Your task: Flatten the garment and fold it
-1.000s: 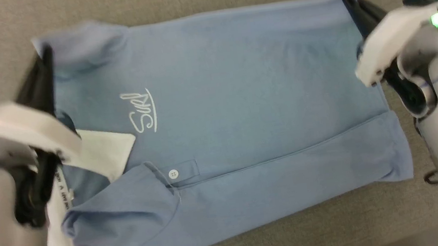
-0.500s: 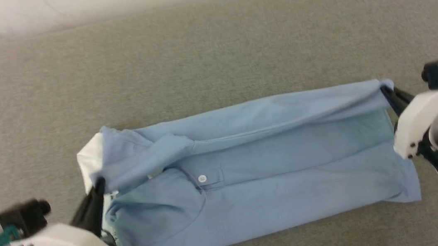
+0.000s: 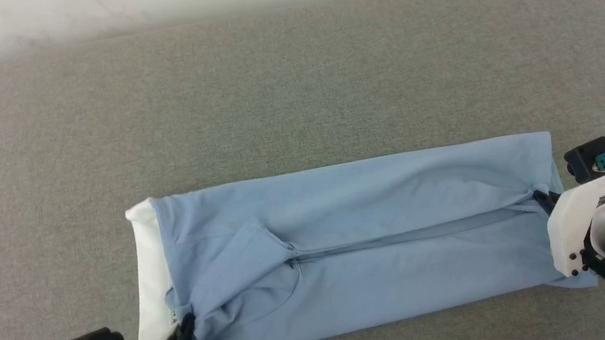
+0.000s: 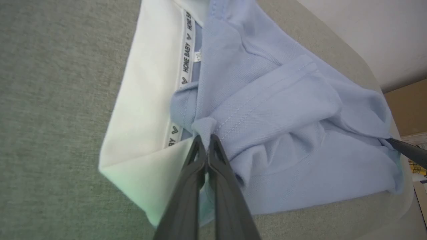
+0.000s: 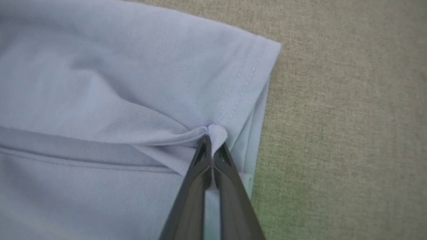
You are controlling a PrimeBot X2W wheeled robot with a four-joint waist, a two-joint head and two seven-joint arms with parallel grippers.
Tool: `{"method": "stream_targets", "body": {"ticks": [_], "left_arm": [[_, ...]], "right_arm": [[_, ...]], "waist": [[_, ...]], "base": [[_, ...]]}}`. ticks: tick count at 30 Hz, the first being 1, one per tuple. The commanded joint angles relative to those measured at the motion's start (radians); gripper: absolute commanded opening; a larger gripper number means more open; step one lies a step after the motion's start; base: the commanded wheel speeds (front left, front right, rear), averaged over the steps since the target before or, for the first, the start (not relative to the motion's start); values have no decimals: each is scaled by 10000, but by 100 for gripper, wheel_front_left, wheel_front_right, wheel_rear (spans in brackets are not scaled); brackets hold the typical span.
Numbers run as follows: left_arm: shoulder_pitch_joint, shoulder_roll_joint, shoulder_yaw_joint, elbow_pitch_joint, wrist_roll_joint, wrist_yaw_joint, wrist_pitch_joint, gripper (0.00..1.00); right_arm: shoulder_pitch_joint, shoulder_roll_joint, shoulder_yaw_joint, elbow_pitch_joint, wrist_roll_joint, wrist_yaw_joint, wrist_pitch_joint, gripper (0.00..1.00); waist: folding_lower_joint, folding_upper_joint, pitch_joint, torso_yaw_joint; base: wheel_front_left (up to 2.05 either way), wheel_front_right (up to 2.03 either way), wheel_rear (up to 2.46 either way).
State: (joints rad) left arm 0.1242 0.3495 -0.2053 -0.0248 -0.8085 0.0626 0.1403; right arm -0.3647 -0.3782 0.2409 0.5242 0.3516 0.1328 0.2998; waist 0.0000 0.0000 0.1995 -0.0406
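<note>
Had the polo shirt (image 3: 380,241) folded lengthwise into a band; pinched collar end in left gripper (image 4: 207,143), hem in right gripper (image 5: 210,140); apparently lacked crosswise folds.

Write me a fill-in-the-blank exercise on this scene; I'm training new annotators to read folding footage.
1. The garment is light ____.
2. Its collar, at the robot's left end, is ____.
3. The left gripper is ____ on fabric beside the collar.
4. The right gripper pinches fabric by the stitched ____ at the other end.

Missing words: blue; white; shut; hem.
</note>
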Motion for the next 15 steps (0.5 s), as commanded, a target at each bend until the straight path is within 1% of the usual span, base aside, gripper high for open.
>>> {"method": "stream_targets", "body": {"ticks": [1,4,5,6,7,8,9,15], "left_arm": [[-114,-46,-129,226,24,-110,22,0],[-207,-68,-380,683,145,-214,86,0],[-226,-119,-426,827,127,-255,70,0],[-248,-173,-451,956,100,-276,48,0],[-271,-214,-472,1059,85,-307,16,39],[-301,-253,-479,1120,90,-342,-70,90],[-333,-288,-469,1167,111,-353,-176,100],[-512,-313,-591,1093,518,-458,-761,100]], "right_arm": [[91,66,83,171,-65,-21,175,0],[61,155,157,300,-46,-21,308,0],[65,188,154,344,-9,-21,376,16],[75,208,150,361,17,-21,431,48],[96,229,126,343,51,-21,451,100],[129,252,36,318,105,-21,437,100],[176,273,-74,283,163,-21,404,100],[902,492,-1070,-355,317,-21,32,100]], "waist": [[0,0,65,15],[0,0,78,-9],[0,0,64,-17],[0,0,40,-21],[0,0,4,-20],[0,0,-40,-11],[0,0,-89,7],[0,0,-464,213]], "base": [[0,0,0],[0,0,0],[0,0,0],[0,0,0],[0,0,0],[0,0,0],[0,0,0],[0,0,0]]}}
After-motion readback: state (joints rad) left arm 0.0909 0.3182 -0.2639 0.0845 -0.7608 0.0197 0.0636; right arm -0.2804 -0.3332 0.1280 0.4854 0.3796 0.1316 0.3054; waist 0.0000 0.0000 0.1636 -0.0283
